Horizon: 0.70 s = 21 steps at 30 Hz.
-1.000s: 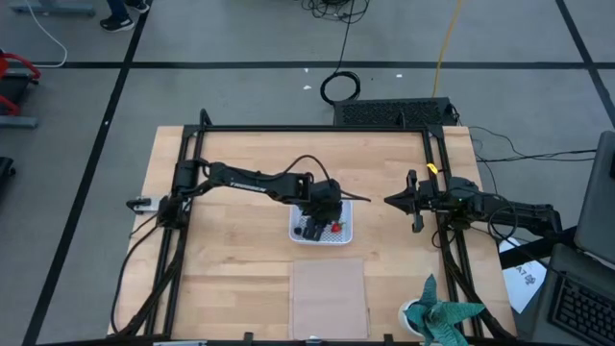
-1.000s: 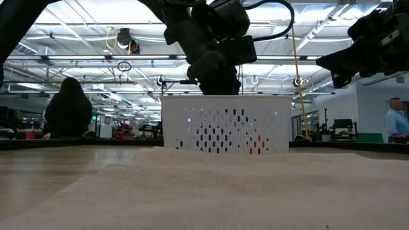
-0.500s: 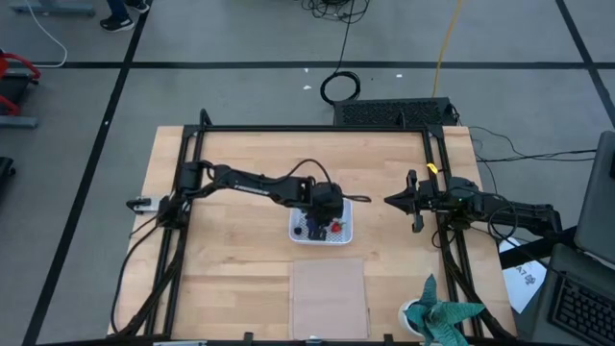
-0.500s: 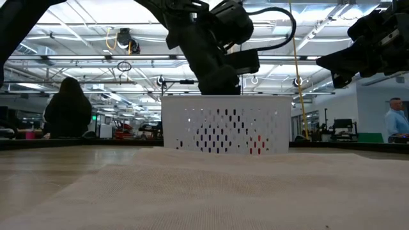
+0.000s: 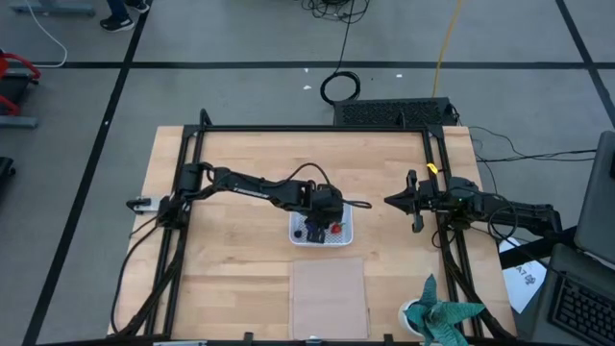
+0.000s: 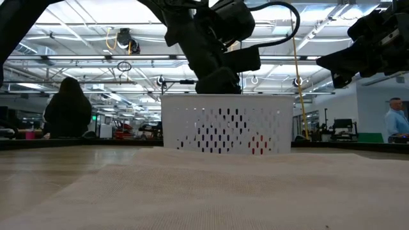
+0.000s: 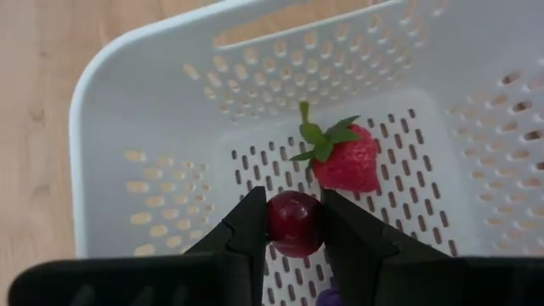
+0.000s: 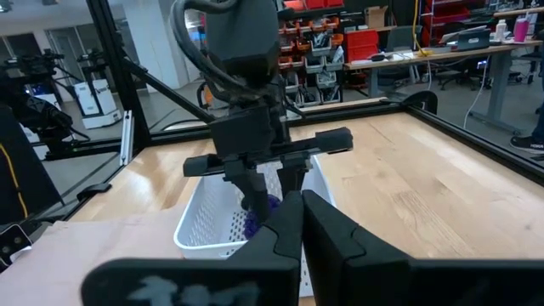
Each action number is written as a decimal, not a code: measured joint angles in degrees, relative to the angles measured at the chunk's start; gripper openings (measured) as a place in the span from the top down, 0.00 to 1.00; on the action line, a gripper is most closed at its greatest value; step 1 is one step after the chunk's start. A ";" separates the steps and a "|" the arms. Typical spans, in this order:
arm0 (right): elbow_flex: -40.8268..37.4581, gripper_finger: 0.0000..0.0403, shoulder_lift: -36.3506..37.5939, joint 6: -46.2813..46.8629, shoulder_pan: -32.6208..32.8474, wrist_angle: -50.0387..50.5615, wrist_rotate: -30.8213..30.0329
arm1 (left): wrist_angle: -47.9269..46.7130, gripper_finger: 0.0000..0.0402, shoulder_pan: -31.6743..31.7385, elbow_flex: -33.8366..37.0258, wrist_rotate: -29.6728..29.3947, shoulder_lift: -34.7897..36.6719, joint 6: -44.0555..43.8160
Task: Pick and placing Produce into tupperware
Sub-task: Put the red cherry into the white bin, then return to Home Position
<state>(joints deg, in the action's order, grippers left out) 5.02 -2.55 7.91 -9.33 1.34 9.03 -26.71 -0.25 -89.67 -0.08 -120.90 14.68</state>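
Note:
The white perforated tub [image 5: 344, 236] stands at mid-table; its near wall [image 6: 227, 124] fills the middle of the low view. My left gripper [image 7: 294, 231] reaches down into it, shut on a dark red cherry [image 7: 294, 223]. The red strawberry [image 7: 344, 160] lies on the tub's floor just past the cherry. A bit of the purple grape bunch [image 7: 327, 297] shows below the fingers and also through the tub wall [image 8: 255, 223]. The dark berry shows at the tub's left side in the high view. My right gripper [image 5: 389, 201] waits shut to the tub's right, above the table. My left gripper pinches the cherry [image 7: 294, 238] between its two fingers [image 7: 248, 234], one on each side of the round fruit. The fingers come from above, pointing down into the tub. Whether the cherry rests on the tub's floor I cannot tell.
A flat tan panel [image 5: 329, 296] lies on the table near the front edge, just before the tub. A teal-and-white cloth-like thing [image 5: 440, 315] sits at the near right corner. Black frame rails [image 5: 183, 173] run along the table's sides. People stand in the room beyond.
My left gripper has stayed over the tub and turned a little about its own axis; its arm has stretched slightly toward the tub. The tub and my right arm have kept still.

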 joint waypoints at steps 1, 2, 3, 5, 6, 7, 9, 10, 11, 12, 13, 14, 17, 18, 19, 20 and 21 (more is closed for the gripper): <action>0.00 1.00 0.00 -0.01 0.01 0.00 -0.01 | 0.01 0.77 0.00 0.00 0.00 0.00 -0.15; 0.00 1.00 0.00 -0.01 0.01 0.00 -0.01 | -0.04 0.77 0.00 0.00 0.02 0.00 -0.24; 0.00 1.00 0.00 0.01 -0.01 0.00 -0.01 | -0.05 0.77 0.00 0.00 0.18 0.00 -0.30; 0.00 1.00 0.00 0.01 0.00 0.00 -0.01 | -0.03 0.77 0.03 0.00 1.51 0.00 -0.35; 0.00 1.00 0.00 0.01 0.01 0.00 0.00 | -0.03 0.77 0.14 0.00 2.31 0.00 -0.36; 0.00 1.00 0.00 0.01 -0.01 0.00 0.01 | -0.03 0.77 0.20 0.00 3.32 0.00 -0.42; 0.00 1.00 0.00 0.01 0.01 0.02 0.01 | -0.03 0.77 0.39 0.00 4.57 0.00 -0.48; 0.00 1.00 0.00 0.01 0.01 0.02 0.01 | -0.03 0.77 0.49 0.00 4.59 0.00 -0.52; 0.00 1.00 0.00 0.01 0.01 0.02 0.01 | -0.03 0.76 0.59 0.00 4.59 0.00 -0.68; 0.00 1.00 0.00 0.05 0.01 0.00 0.01 | -0.06 0.76 0.71 0.00 4.59 0.00 -0.82; 0.00 1.00 0.00 0.27 0.01 0.02 0.01 | -0.08 0.74 0.83 0.00 4.59 0.00 -0.90; 0.00 1.00 0.00 0.43 0.00 0.01 0.01 | -0.12 0.73 0.94 0.00 4.59 0.00 -0.92; 0.00 1.00 0.00 0.42 0.00 0.02 0.03 | -0.42 0.66 1.05 0.00 4.59 0.00 -1.14; 0.00 1.00 0.00 0.43 0.01 0.02 0.03 | -0.57 0.64 1.05 0.01 4.59 0.00 -1.12; 0.00 1.00 0.00 0.43 0.01 0.02 0.03 | -0.59 0.62 1.05 0.02 4.59 0.00 -1.12; 0.00 1.00 0.00 0.43 0.00 0.02 0.03 | -0.56 0.59 1.05 0.02 4.59 0.00 -1.11; 0.00 1.00 0.00 0.43 0.01 0.02 0.03 | -0.56 0.57 1.05 0.02 4.59 0.00 -1.09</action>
<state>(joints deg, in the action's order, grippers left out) 5.02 -2.55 8.34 -9.32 1.37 9.06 -27.27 0.80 -89.65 4.51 -120.90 13.58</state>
